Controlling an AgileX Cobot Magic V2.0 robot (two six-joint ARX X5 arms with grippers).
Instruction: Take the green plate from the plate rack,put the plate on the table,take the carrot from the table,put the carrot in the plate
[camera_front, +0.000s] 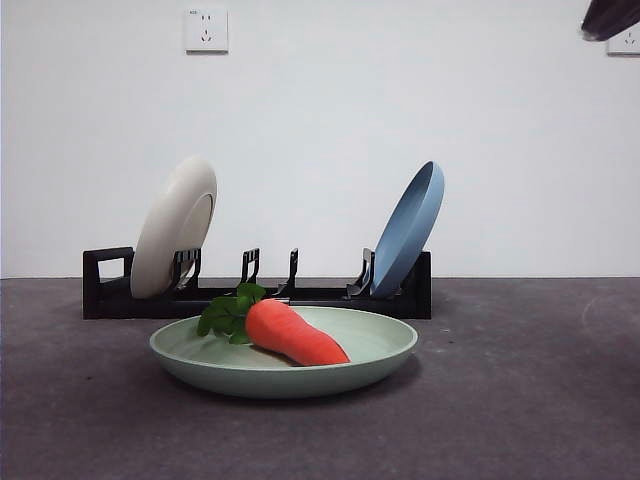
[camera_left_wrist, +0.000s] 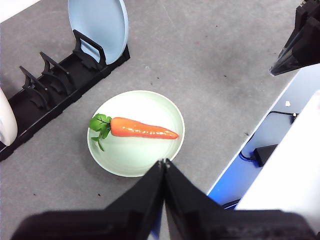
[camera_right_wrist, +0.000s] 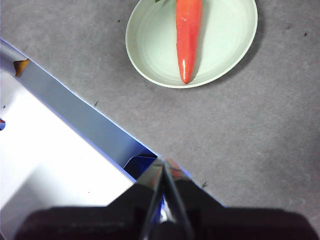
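**Carrot in the plate, both hands drawn back**

Grey counter (camera_front: 520, 400) runs to a plain white wall with a socket (camera_front: 206, 30) high up. On it, the carrot (camera_front: 292, 333) lies on its side inside the green plate (camera_front: 380, 362), leaves toward the rack and tip toward the plate's opposite rim, with nothing gripping it. The plate sits flat on the counter just in front of the plate rack (camera_front: 105, 290), apart from it.

Beyond the plate, the rack holds a cream plate (camera_front: 175, 228) near its handle end and a blue plate (camera_front: 410, 228) at the other end, both leaning in their slots; the middle slots stand bare.

The left hand (camera_left_wrist: 164, 162) is clenched on nothing, raised above the counter with the green plate just past its tips. The right hand (camera_right_wrist: 163, 161) is likewise pressed closed and empty, with the plate well ahead of it and the counter's edge beneath.

By the look of it, the task is done. What remains is only to keep both hands high and clear, so that neither nudges the plate or rolls the carrot off its rim.
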